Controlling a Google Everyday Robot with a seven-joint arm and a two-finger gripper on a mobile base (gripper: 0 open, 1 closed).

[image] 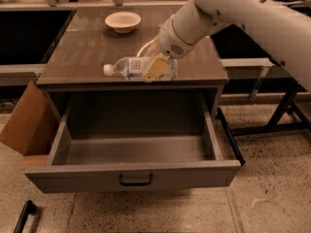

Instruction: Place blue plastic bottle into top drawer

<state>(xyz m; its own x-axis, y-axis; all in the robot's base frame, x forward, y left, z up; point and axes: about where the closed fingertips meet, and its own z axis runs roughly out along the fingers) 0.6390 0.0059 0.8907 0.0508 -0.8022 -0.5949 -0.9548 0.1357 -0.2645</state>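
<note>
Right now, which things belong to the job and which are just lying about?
Job: blue plastic bottle, on its side; gripper, at the bottle; top drawer, open.
Lying about: cream bowl; cardboard, left of the drawer.

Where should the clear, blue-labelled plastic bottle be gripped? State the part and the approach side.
Grip the blue-labelled clear plastic bottle on its labelled middle, coming from above with the jaws across its width. It lies horizontal, white cap toward the picture's left, so the round barrel offers the narrow span and the middle likely balances best. The pincer is closed on it there, toward the base end.
</note>
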